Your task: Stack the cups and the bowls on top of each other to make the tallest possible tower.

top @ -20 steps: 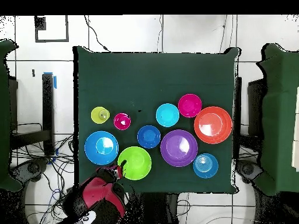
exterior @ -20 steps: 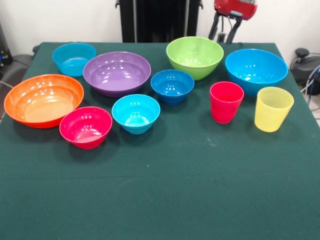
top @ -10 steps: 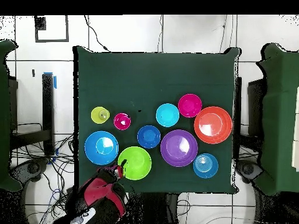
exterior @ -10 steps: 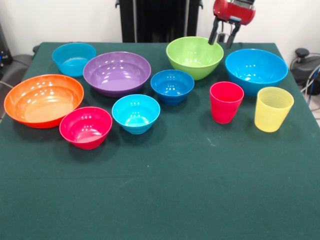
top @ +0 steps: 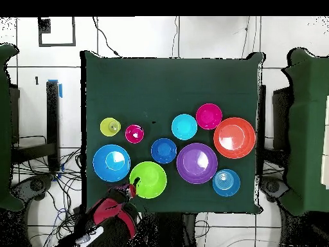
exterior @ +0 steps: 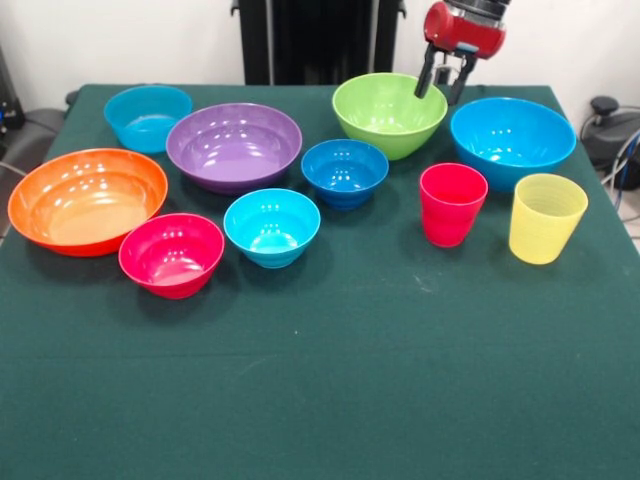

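The gripper (exterior: 443, 88) hung with its two dark fingers parted and nothing between them, over the gap between the lime green bowl (exterior: 389, 113) and the large blue bowl (exterior: 512, 139); whether a fingertip touched the green rim could not be made out, and the arm was cut off by the top edge. All bowls stood singly on the green table (exterior: 330, 390), nothing stacked. The red cup (exterior: 452, 203) and yellow cup (exterior: 545, 217) stood upright, apart, near the blue bowl.

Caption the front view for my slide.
Open gripper hovers at the lime green bowl's rim; nothing stacked yet.
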Action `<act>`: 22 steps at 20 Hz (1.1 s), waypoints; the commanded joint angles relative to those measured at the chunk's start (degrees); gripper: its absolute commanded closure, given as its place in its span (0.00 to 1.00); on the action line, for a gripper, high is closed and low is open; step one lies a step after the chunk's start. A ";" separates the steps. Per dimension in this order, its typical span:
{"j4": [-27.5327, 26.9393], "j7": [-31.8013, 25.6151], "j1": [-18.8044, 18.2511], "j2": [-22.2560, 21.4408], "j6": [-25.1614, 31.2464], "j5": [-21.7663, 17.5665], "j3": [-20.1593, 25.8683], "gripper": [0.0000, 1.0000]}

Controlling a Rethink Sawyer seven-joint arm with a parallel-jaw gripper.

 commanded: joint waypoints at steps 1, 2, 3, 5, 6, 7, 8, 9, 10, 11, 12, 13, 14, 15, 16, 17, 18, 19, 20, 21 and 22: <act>-3.02 9.67 -0.62 1.74 -0.12 2.14 5.78 0.00; -3.34 9.52 -0.61 1.62 0.21 2.21 5.85 0.00; -3.35 9.61 -0.44 1.65 0.13 2.31 5.91 0.00; -3.36 9.80 -0.06 1.48 -0.05 2.50 6.10 0.00; -3.28 10.06 0.62 1.38 -0.02 2.93 6.13 0.00; -3.23 10.23 1.02 1.40 -0.02 3.21 6.13 0.00; -3.23 10.36 1.51 1.40 0.12 3.51 6.12 0.00; -3.17 10.50 1.97 1.39 0.24 3.79 6.10 0.00; -3.36 10.66 2.51 1.85 0.17 4.22 6.14 0.00; -3.33 10.82 3.02 1.93 0.22 4.58 6.13 0.00; -3.64 10.83 3.68 1.94 0.71 5.16 6.08 0.00; -3.64 10.94 4.22 1.98 0.82 5.55 6.07 0.00; -3.63 11.01 4.72 2.00 0.93 5.94 6.03 0.00; -3.59 11.09 5.30 2.02 1.01 6.37 6.02 0.00; -3.65 11.14 5.90 2.10 1.16 6.90 6.01 0.00; -3.83 11.21 6.72 2.20 1.54 7.61 5.99 0.00; -4.01 11.28 7.54 2.29 1.92 8.32 5.96 0.00; -4.06 11.36 8.36 2.37 2.21 9.00 5.84 0.00; -4.37 11.15 9.34 1.67 3.62 9.76 5.47 0.00; -4.43 11.16 10.19 1.57 4.13 10.45 5.29 0.00; -4.94 10.86 10.68 1.45 4.93 11.12 5.21 0.00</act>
